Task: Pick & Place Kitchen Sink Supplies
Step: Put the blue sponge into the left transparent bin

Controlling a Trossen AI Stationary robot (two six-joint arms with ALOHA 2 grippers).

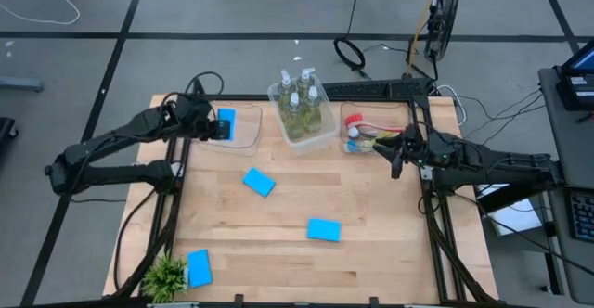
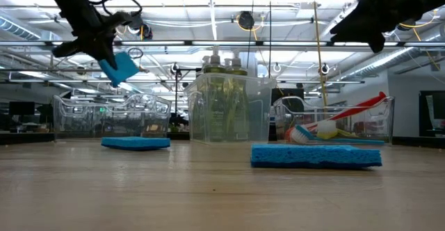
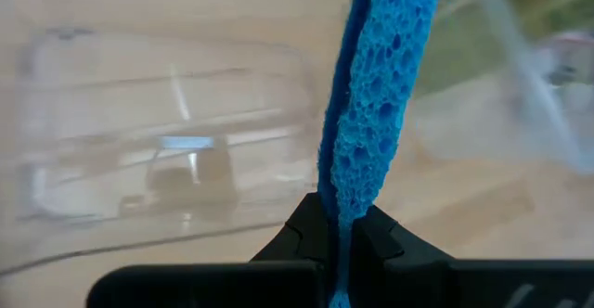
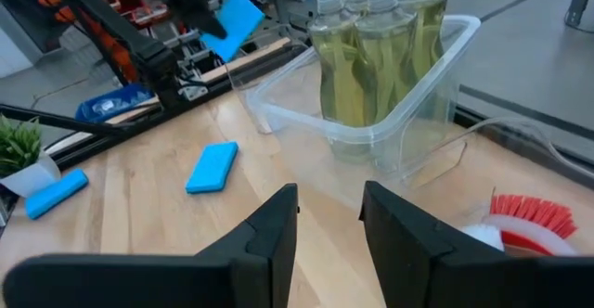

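My left gripper is shut on a blue sponge and hangs above the left clear bin; the low view shows the sponge well off the table. Three more blue sponges lie flat on the table. Several soap bottles stand in the middle bin. Brushes lie in the right bin. My right gripper is open, raised beside the right bin, touching nothing. My left gripper pinches the blue sponge between its two fingers across the flat faces, at the sponge's one end. The sponge stands edge-on and reaches out past the fingertips. It is lifted clear, tilted, above the left bin.
A small potted plant stands at the near left corner, next to one sponge. The three clear bins sit in a row along the far edge. The wooden table's middle holds only the two loose sponges.
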